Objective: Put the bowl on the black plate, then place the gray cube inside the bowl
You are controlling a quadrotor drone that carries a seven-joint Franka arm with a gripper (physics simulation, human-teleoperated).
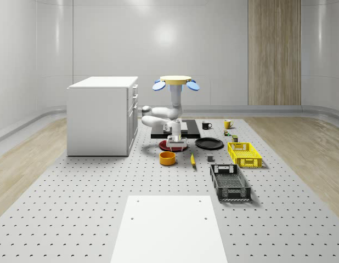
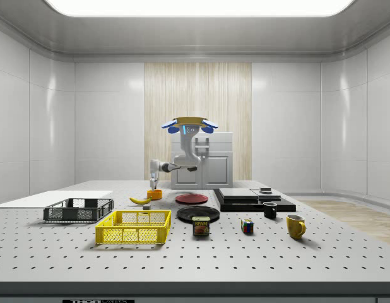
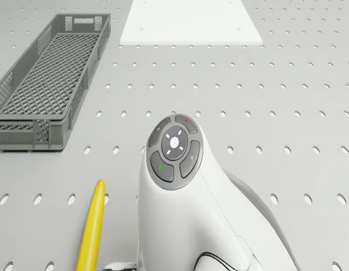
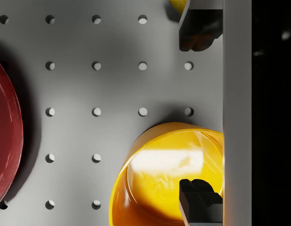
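The orange bowl (image 1: 167, 158) (image 2: 154, 194) stands on the perforated table beside a red plate (image 1: 165, 146). In the wrist view my gripper (image 4: 198, 117) is open just above the bowl (image 4: 164, 174). One fingertip (image 4: 199, 202) is over the bowl's inside, and the other fingertip (image 4: 197, 33) is outside its rim. The black plate (image 1: 209, 143) (image 2: 198, 213) lies bare toward the whole-scene view's right. A small dark gray cube (image 1: 211, 159) sits in front of it. The drone (image 1: 176, 81) (image 2: 189, 125) hovers above the red plate, with the arm reaching down to the gripper (image 1: 176, 146) (image 2: 155, 185).
A banana (image 1: 192, 159) (image 3: 91, 226) lies beside the bowl. A yellow crate (image 1: 244, 154), a gray crate (image 1: 230, 182) (image 3: 47, 79), two mugs (image 1: 207, 125) (image 1: 227, 124) and a white cabinet (image 1: 102, 115) stand around. A white sheet (image 1: 169, 227) covers the table's near part.
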